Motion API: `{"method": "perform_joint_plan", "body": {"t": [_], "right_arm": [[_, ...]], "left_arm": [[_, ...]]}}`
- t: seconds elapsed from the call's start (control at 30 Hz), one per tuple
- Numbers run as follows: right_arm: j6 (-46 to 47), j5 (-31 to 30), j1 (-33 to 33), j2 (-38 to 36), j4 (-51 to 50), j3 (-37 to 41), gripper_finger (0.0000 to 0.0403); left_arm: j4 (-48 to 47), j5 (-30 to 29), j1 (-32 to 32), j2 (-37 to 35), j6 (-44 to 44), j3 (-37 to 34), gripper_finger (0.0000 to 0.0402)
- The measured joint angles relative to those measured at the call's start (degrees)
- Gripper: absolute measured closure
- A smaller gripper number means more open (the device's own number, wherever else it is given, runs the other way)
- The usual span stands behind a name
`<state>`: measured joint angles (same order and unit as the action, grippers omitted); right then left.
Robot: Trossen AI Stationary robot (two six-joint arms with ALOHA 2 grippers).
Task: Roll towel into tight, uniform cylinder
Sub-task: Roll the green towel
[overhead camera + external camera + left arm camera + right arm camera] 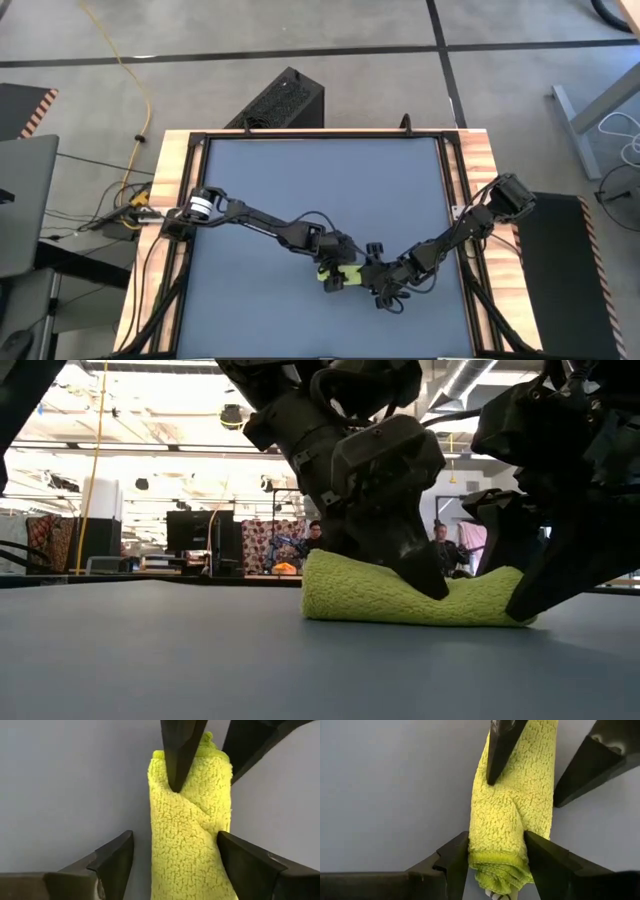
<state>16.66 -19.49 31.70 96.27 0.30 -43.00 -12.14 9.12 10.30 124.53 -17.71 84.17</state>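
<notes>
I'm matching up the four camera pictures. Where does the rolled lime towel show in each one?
High view: towel, a lime sliver low of centre, between the arms.
Low view: towel, right of centre, lying on the mat.
Left wrist view: towel, centre, running lengthwise.
Right wrist view: towel, centre.
Shared landmark: the blue-grey mat.

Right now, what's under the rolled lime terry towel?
The rolled lime terry towel lies on the dark blue-grey mat. Nothing else shows at its edges; the patch beneath it is covered, as both grippers straddle it.
</notes>
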Motion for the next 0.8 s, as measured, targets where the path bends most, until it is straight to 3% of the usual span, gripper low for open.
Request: {"method": "perform_joint_plan", "body": {"t": [0.27,0.53,0.7,0.8], "right_arm": [[0.0,-0.1,-0.1,0.0,0.0,0.0,0.0189],[0.3,0.0,0.0,-1.3,-0.4,0.0,0.0189],[2.8,-0.1,0.0,-7.1,-7.7,-1.2,0.0189],[4.8,-0.1,0.0,-11.1,-13.4,-1.2,0.0189]], "left_arm": [[-3.8,1.0,0.2,0.0,-1.1,0.0,0.0195],[-3.9,1.4,0.1,0.0,-6.3,-0.1,0.0312],[-4.1,5.8,-1.0,0.0,-9.8,-0.1,0.0380],[-4.3,8.1,-1.8,0.0,-12.6,-0.2,0.0391]]}}
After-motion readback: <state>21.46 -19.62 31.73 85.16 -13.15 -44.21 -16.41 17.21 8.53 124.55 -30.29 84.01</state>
